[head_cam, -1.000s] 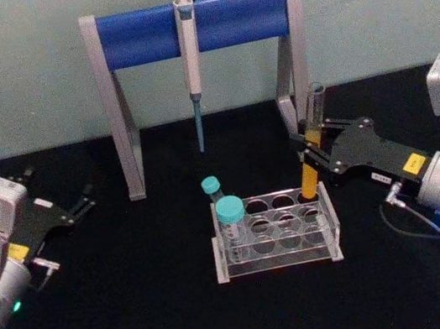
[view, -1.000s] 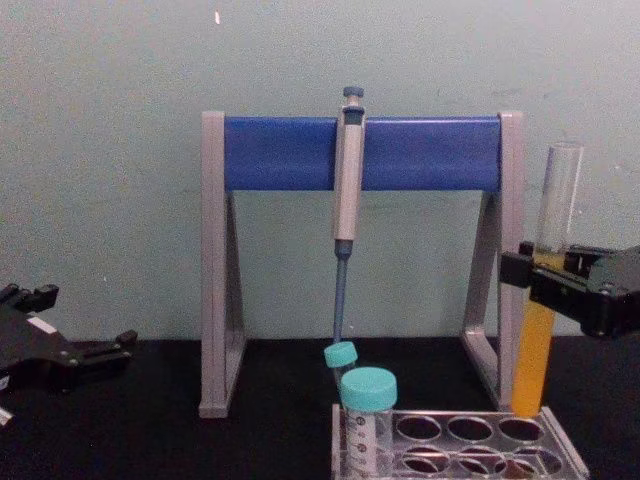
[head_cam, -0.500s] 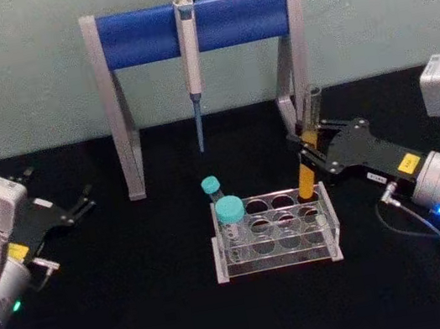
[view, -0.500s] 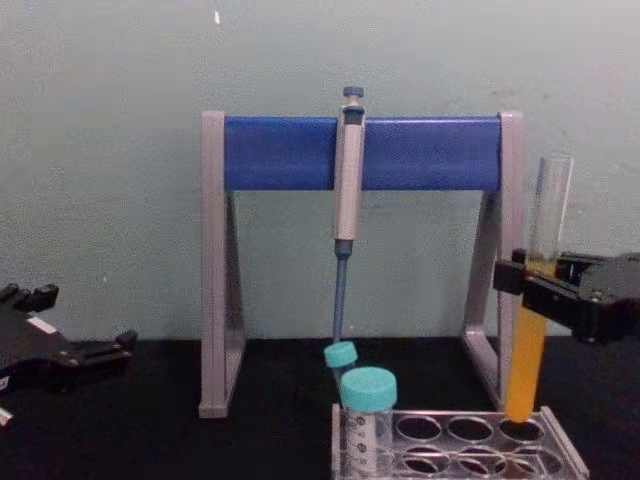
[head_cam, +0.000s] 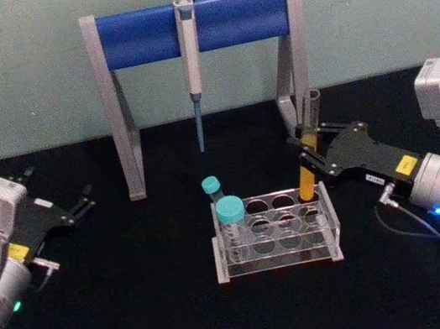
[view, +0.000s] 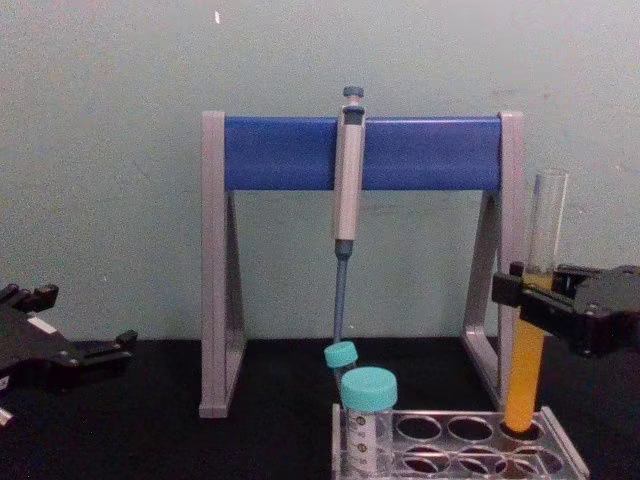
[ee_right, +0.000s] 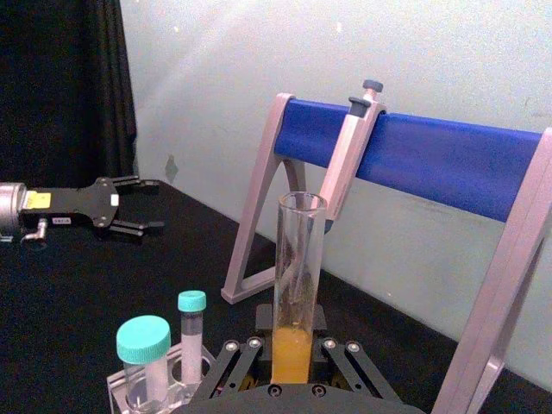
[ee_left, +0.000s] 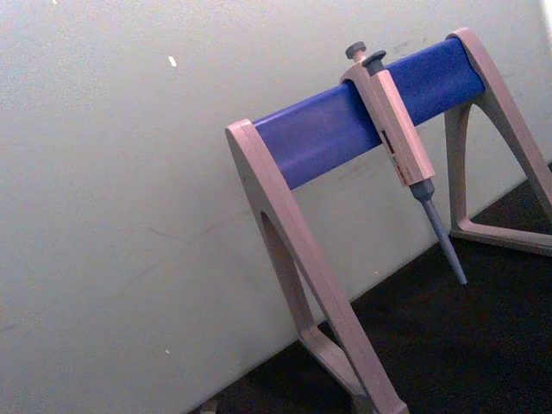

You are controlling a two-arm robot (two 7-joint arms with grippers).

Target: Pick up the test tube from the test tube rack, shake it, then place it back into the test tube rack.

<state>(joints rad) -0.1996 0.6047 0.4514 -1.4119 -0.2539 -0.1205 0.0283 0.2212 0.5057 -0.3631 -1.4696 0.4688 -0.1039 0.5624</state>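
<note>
The test tube [head_cam: 306,177] is a slim clear tube with orange-yellow liquid in its lower half. It stands upright with its bottom end in the far right hole of the clear test tube rack [head_cam: 278,263]. My right gripper [head_cam: 305,152] is shut on the tube's middle, reaching in from the right. In the chest view the same tube [view: 527,370] dips into the rack [view: 445,446] below the right gripper [view: 527,296]. The right wrist view looks along the tube [ee_right: 297,276], whose open mouth is uppermost. My left gripper [head_cam: 87,199] rests open at the far left, away from the rack.
Two teal-capped vials [head_cam: 229,212] stand in the rack's left holes. Behind the rack is a grey-and-blue pipette stand [head_cam: 220,18] with a pipette [head_cam: 191,59] hanging from it; its right leg [head_cam: 296,74] is just behind the tube. Black tabletop lies around the rack.
My right gripper has carried the test tube downward; its bottom end, above the rack a second ago, now sits in the far right hole. The left arm has not moved.
</note>
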